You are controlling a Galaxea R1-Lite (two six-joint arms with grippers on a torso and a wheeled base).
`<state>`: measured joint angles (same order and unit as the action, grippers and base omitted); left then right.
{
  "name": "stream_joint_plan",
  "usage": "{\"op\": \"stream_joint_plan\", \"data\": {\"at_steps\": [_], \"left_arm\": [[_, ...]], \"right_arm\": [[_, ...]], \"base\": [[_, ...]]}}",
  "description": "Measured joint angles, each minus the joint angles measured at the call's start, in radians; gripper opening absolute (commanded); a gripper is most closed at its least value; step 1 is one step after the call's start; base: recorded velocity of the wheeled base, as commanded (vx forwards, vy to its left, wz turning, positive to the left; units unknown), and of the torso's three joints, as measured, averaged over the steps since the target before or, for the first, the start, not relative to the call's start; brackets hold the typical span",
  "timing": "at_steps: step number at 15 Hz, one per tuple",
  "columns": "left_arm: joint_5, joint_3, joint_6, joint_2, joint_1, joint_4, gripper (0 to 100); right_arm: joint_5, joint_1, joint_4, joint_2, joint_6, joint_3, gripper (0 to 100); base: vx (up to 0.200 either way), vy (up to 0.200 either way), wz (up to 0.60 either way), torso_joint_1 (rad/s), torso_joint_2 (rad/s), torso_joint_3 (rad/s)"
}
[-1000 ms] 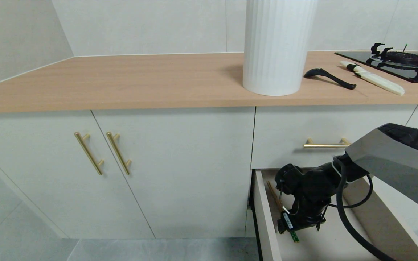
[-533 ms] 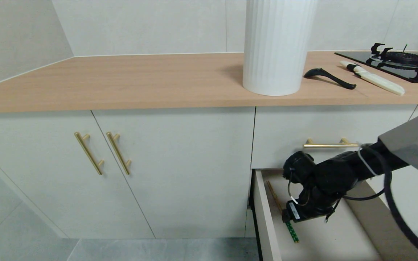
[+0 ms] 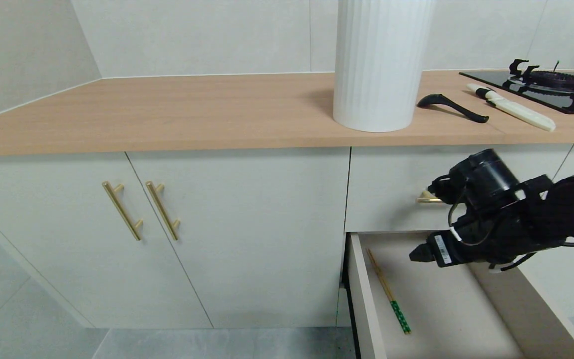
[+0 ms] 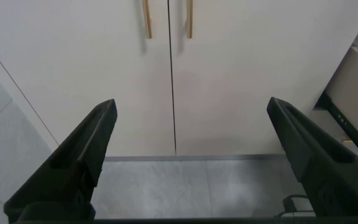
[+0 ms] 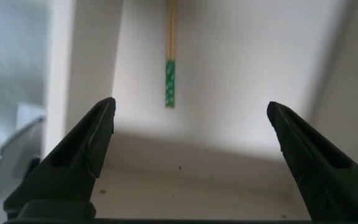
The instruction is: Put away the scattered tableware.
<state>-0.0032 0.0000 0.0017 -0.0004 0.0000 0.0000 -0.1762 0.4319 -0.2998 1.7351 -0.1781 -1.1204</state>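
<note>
A pair of wooden chopsticks with green ends [image 3: 387,291] lies along the left side of the open drawer [image 3: 362,294]; the right wrist view has them [image 5: 170,62] on the drawer floor. My right gripper [image 3: 419,253] hangs above the drawer's back part, open and empty [image 5: 188,112]. On the countertop [image 3: 192,109] lie a black spoon [image 3: 451,106] and a white knife [image 3: 511,107]. My left gripper [image 4: 190,106] is open and empty, low in front of the cabinet doors [image 4: 169,74].
A tall white ribbed cylinder [image 3: 377,65] stands on the counter left of the spoon. A black gas hob [image 3: 556,82] sits at the far right. A closed drawer with a gold handle [image 3: 429,198] is above the open one. Double doors have gold handles [image 3: 121,210].
My right gripper has risen out of the drawer, up and to the right. The chopsticks stay where they lay and are now uncovered.
</note>
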Motion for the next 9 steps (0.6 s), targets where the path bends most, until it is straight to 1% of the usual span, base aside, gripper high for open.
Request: {"op": "stream_joint_plan", "data": {"at_steps": [3, 6, 9], "left_arm": [[0.0, 0.0, 0.0, 0.0, 0.0, 0.0, 100], [0.0, 0.0, 0.0, 0.0, 0.0, 0.001, 100], [0.0, -0.002, 0.0, 0.0, -0.001, -0.002, 100]], "right_arm": [[0.0, -0.064, 0.005, -0.111, 0.053, 0.006, 100], [0.001, -0.097, 0.006, -0.162, 0.07, 0.007, 100], [0.002, -0.123, 0.012, -0.189, 0.073, 0.004, 100]], "base": [[0.0, 0.0, 0.0, 0.0, 0.0, 0.0], [0.0, 0.0, 0.0, 0.009, -0.04, -0.03], [0.0, 0.0, 0.0, 0.051, -0.24, -0.242]]}}
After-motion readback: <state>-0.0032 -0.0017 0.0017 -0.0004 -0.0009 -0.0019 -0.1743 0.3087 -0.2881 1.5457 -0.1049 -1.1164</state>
